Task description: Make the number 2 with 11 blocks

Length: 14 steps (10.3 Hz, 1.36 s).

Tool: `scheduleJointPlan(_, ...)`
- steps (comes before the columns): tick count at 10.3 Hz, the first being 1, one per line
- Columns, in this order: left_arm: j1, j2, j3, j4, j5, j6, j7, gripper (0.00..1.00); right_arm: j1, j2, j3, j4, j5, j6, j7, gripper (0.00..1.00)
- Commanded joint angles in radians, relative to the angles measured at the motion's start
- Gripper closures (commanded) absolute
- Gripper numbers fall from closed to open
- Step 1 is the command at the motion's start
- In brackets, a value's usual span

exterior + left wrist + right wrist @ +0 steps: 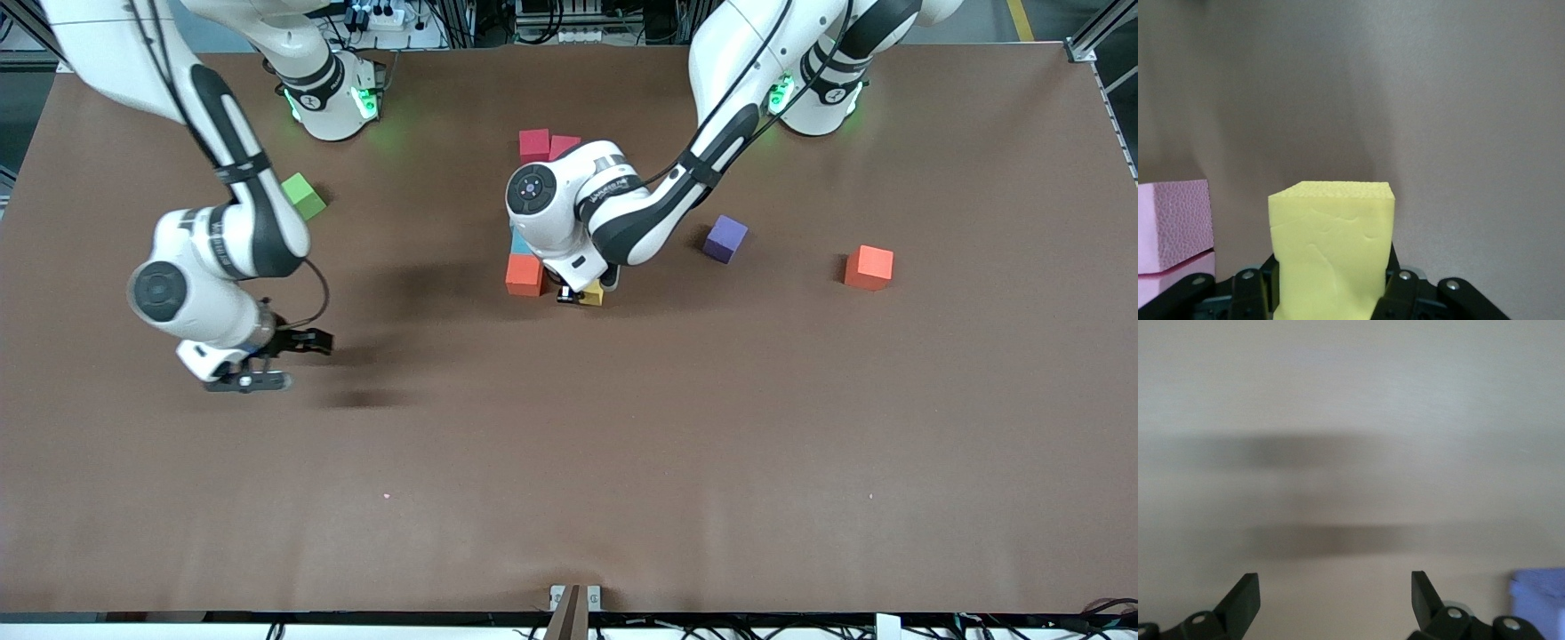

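Near the middle of the brown desk (622, 462), the left gripper (578, 293) is down among a small group of cubes, clamped on a yellow block (1333, 250) whose sides are pinched between its black fingers (1399, 293). In the front view only a corner of that yellow block (592, 293) shows below the wrist. Just beside it, toward the right arm's end of the desk, sits an orange-red block (524, 275), and a light blue block (518, 242) shows partly under the arm, touching the orange-red one and farther from the front camera. The left wrist view shows a pink block (1173, 223) close by the yellow one, lying on another pink surface. Farther from the front camera, two more blocks stand side by side near the robots' bases: a red block (534, 145) and a pinkish-red block (564, 146), touching each other. A purple block (725, 238) lies apart toward the left arm's end, and a second orange-red block (869, 268) lies farther still that way. A lime-green cube (303, 196) rests near the right arm's base. The right gripper (267, 360) is moving over bare desk at the right arm's end, fingers (1243, 600) spread wide with nothing between them.
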<state>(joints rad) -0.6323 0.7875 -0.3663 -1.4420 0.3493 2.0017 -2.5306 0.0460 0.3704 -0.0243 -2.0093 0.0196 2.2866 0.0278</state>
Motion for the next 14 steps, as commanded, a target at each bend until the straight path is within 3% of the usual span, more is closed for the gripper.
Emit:
scheduleJointPlan(1, -0.020, 0.027, 0.018, 0.038, -0.026, -0.011, -0.034, 0.65, -0.109, -0.060, 0.017, 0.000, -0.012, -0.073, -0.085, 0.00)
scheduleJointPlan(6, -0.041, 0.036, 0.018, 0.043, -0.045, 0.037, -0.071, 0.65, -0.351, -0.056, 0.018, 0.032, -0.066, -0.081, -0.282, 0.00)
scheduleJointPlan(10, -0.046, 0.036, 0.018, 0.043, -0.073, 0.095, -0.085, 0.65, -0.367, 0.019, 0.023, 0.043, -0.050, -0.064, -0.316, 0.00)
scheduleJointPlan(14, -0.047, 0.053, 0.018, 0.043, -0.079, 0.101, -0.086, 0.66, -0.360, 0.028, 0.026, -0.071, -0.049, 0.094, -0.319, 0.00)
